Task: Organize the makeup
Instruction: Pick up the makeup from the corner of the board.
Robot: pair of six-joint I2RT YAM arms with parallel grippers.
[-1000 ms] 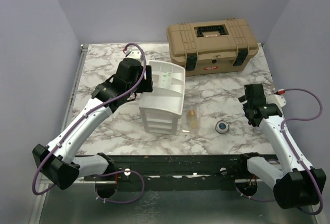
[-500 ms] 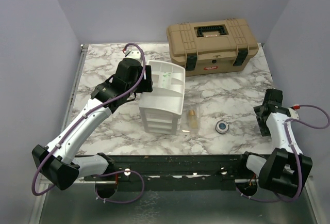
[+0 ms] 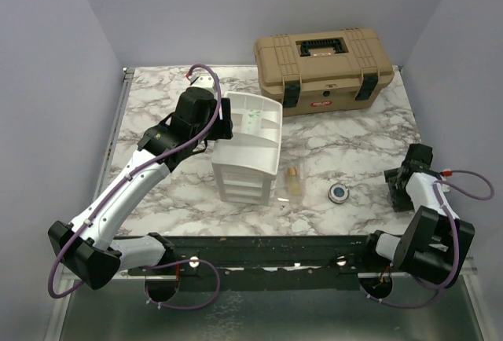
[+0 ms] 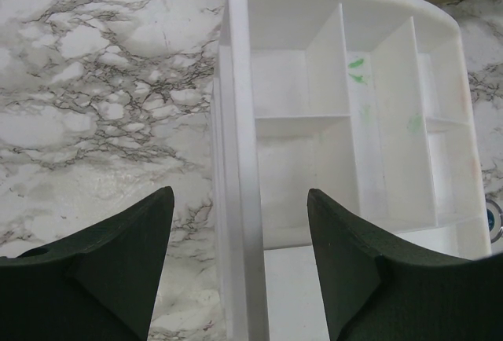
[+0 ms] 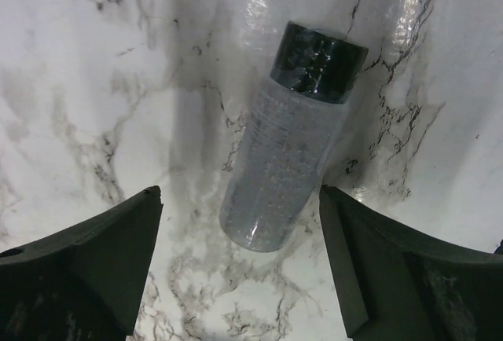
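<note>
The small tube point(image 5: 291, 152) is seen lying on its side on the marble table point(image 5: 86, 74), in the middle of the right wrist view, with its black cap towards the upper right. The right gripper point(image 5: 240, 196) is still open but closing, one finger on each side of the tube, and no contact is seen. As the tube is round and lies slanted between the jaws, it could be rolled away when they are closed, or caught only at its lower end and lost on lifting. The left gripper point(image 4: 240, 199) is also open and empty, with the left wall of the white drawer unit point(image 4: 240, 58) between its fingers; the unit could be knocked if the arm is lowered carelessly. The round compact point(image 3: 339, 192) and the clear palette point(image 3: 293, 182) are found at the lower centre of the top view
</note>
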